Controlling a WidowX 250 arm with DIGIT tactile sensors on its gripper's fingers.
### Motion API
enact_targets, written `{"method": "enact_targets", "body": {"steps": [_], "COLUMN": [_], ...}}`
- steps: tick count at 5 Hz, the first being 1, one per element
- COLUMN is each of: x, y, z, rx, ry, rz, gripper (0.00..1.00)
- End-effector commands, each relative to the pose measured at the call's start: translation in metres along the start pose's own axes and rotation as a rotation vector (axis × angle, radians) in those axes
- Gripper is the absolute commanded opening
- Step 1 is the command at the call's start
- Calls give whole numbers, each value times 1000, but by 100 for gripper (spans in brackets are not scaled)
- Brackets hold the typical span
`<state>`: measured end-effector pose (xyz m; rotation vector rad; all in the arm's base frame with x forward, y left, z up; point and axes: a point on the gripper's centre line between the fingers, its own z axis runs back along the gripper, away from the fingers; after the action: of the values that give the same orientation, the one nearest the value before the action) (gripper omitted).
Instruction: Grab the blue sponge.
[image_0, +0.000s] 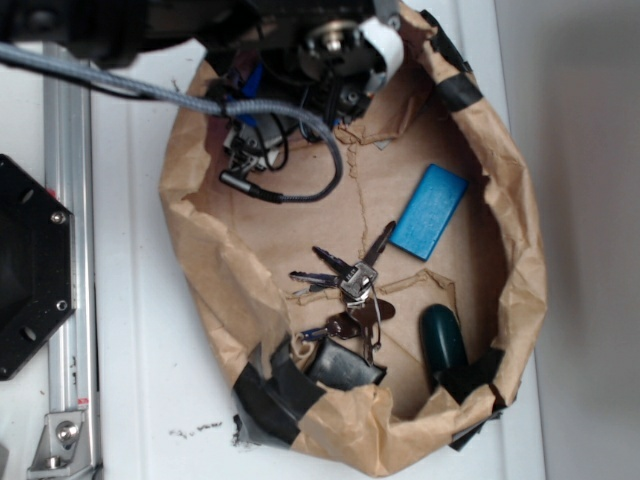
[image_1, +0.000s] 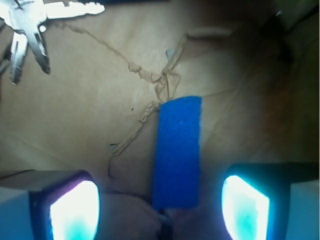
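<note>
A: Exterior view: what is shown?
B: The gripper (image_0: 262, 120) is seen low inside the paper-lined basket (image_0: 520, 300), masking the blue sponge.

A: Wrist view?
B: The blue sponge (image_1: 178, 150) is framed between spread jaws; it is judged light and compressible, best pinched across its long sides.

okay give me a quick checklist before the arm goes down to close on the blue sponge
1. Target in sight: blue sponge lies flat on the brown paper in the wrist view. Ok.
2. End effector open: both fingers stand apart, the sponge between them. Ok.
3. Centring: sponge sits roughly midway, a little nearer the right finger in the image. Ok.
4. Clutter: keys lie apart from the sponge, at the upper left of the wrist view. Ok.
5. Right target: sky-blue block lies elsewhere in the paper-lined basin. Ok.
6. Height above the sponge: cannot tell.
</note>
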<state>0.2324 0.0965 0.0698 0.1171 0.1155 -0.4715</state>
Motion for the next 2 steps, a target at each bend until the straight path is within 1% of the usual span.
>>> {"method": "enact_targets", "body": {"steps": [1,2], "x": [15,10], "y": [-21,-19], "z": [-54,-69], "rx": [15,51], "ry": [57,116], "rz": [-10,-27], "gripper": [100,100]}}
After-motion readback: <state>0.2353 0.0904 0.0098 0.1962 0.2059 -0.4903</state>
